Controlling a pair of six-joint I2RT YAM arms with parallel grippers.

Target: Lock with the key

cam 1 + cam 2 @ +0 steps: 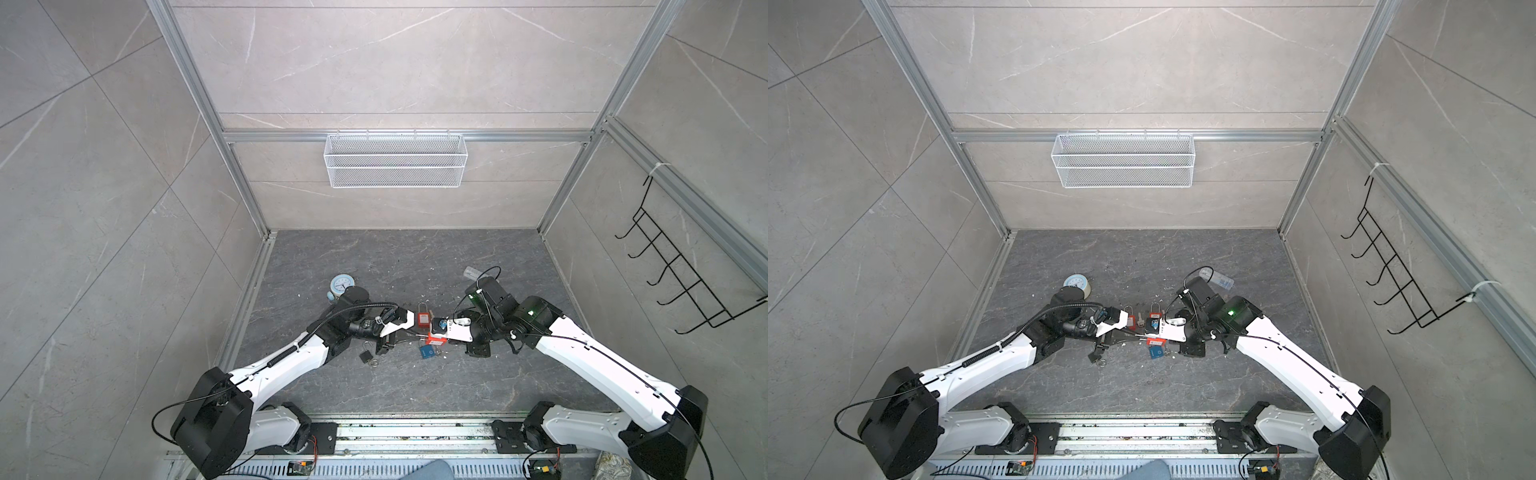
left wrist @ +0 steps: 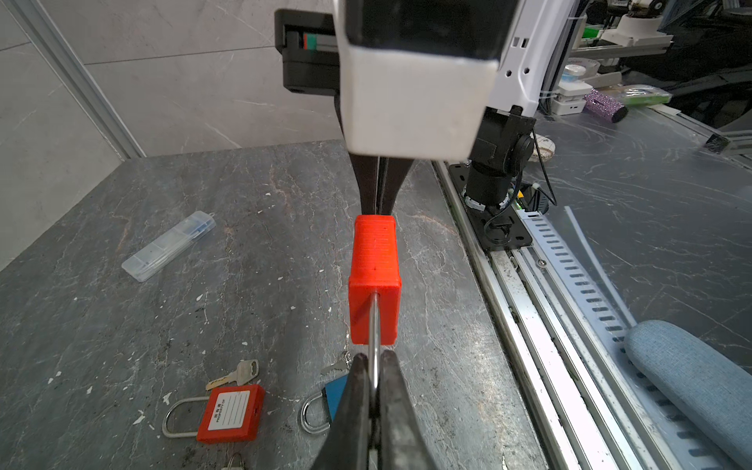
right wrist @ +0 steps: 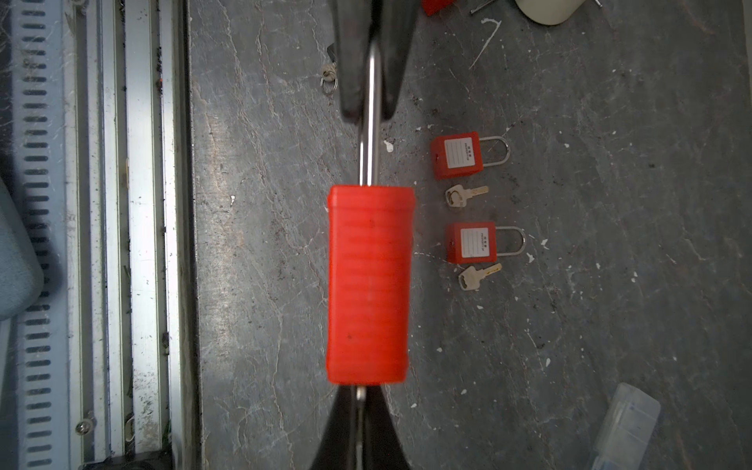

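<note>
**Padlock held between both grippers, key pinched, turn not yet shown**

We find the red padlock (image 3: 368,285) lifted off the table (image 3: 569,305) and held roughly level in the middle of the workspace, between the two arms. The left gripper (image 2: 374,360) is clamped narrow on the steel shackle (image 3: 369,154), with its fingers pressed to the bar on both sides. At the other end of the body the right gripper (image 3: 360,396) is pinched almost fully together. A small piece of metal shows between its tips at the base of the lock, and we take this to be the key (image 3: 360,393), already seated in the keyway.

We judge the task to be well past its midpoint: the lock is picked up, braced by its shackle, and the key is gripped. What is left is the turn itself, then letting go. We cannot tell from these views whether both legs of the shackle are pushed home, because it faces both wrist cameras edge-on.

The rest of the table is untouched — two more red padlocks (image 3: 457,156) (image 3: 472,243) lie flat, each with a spare key (image 3: 464,195) just beside it. A blue padlock (image 2: 331,396) and a clear plastic case (image 2: 169,246) also lie on the table
</note>
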